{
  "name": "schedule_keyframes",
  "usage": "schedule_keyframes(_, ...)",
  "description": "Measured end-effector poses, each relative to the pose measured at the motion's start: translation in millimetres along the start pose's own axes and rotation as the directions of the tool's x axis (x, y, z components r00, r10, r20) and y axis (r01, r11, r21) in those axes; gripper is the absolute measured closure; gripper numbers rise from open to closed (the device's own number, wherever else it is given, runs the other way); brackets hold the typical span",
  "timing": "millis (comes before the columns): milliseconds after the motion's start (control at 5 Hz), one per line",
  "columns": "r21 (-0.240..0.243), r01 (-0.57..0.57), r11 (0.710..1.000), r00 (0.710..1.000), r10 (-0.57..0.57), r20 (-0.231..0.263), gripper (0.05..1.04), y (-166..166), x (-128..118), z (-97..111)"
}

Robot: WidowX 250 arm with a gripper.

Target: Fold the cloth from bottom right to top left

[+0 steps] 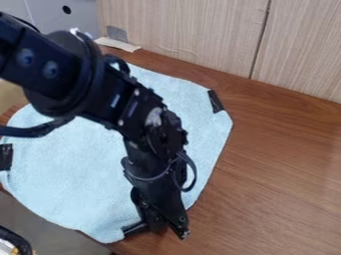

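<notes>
One pale blue cloth (pixel 73 174), flat, unfolded, entire fold outstanding; at its lower right edge, one black pincer (pixel 156 232), fingers together.

Black robot arm (pixel 113 99): slants across the cloth (pixel 73 169) from beyond its upper-left edge, in the camera view, then bends steeply downward above the cloth.
Round joint (pixel 70 74): bulky and dark, sits over the upper-left part of the cloth.
Wrist (pixel 156 182): hangs nearly upright over the cloth's lower-right side.
Cables (pixel 188 172): loop loosely around the wrist above the cloth's right-hand edge.
Gripper (pixel 158 230): points down at the cloth's bottom-right edge.
Fingers (pixel 138 228): together, pointing down just outside the cloth's edge.
</notes>
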State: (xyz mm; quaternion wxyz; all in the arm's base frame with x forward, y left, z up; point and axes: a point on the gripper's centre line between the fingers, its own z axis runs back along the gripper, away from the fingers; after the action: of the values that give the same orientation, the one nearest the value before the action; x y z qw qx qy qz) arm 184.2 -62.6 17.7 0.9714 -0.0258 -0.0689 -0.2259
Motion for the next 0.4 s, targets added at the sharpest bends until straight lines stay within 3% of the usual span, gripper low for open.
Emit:
schedule_keyframes(200,-0.035,0.018,0.999,1.000,-0.018,-0.010,0.988,-3,5,3)
schedule_keyframes(400,-0.057,0.008,0.998,1.000,-0.006,0.024,0.998,4,19,15)
